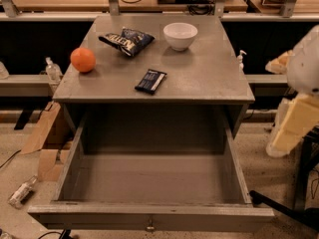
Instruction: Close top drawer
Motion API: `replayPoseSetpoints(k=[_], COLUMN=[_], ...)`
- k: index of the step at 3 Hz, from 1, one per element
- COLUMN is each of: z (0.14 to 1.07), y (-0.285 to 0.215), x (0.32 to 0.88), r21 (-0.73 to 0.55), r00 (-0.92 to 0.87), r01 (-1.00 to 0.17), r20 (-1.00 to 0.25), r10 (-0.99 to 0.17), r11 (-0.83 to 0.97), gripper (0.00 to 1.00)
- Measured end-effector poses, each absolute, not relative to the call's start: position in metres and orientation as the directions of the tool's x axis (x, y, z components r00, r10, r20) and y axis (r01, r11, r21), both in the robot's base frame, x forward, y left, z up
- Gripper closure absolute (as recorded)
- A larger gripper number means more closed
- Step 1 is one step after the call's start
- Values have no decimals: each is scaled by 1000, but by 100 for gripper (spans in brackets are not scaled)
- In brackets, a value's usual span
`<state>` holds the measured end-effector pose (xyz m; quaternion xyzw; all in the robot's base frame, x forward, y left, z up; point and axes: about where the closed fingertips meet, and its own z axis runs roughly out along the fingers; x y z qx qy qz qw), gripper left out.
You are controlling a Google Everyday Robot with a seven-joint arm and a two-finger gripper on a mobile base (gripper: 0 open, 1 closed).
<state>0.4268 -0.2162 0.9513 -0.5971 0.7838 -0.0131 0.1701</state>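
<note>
The top drawer (pixel 149 183) is a wide grey metal tray pulled far out of the cabinet toward me, and it is empty inside. Its long flat front (pixel 89 217) runs along the bottom of the camera view, with a small knob (pixel 149 228) at its middle. The two lower drawers are hidden beneath it. My gripper is in view. It is the white and cream part at the right edge, to the right of the drawer and apart from it.
On the cabinet top (pixel 209 78) lie an orange (pixel 82 59), a chip bag (pixel 125 40), a white bowl (pixel 180 36) and a dark snack bar (pixel 150 80). Cardboard (pixel 42 138) and a small bottle (pixel 21 192) lie on the floor at left. A black leg (pixel 284 210) crosses the floor at right.
</note>
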Motion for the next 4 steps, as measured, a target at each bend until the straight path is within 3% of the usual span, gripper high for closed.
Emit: replayPoseSetpoints(k=[1, 2, 4], z=[915, 872, 737], y=[-213, -219, -209], x=[390, 337, 235], r21=[-225, -256, -43], r00=[-233, -254, -362], r01=[-918, -886, -916], r20=[-360, -429, -346], r10=[-904, -867, -866], r11=[326, 386, 400], gripper=[18, 48, 100])
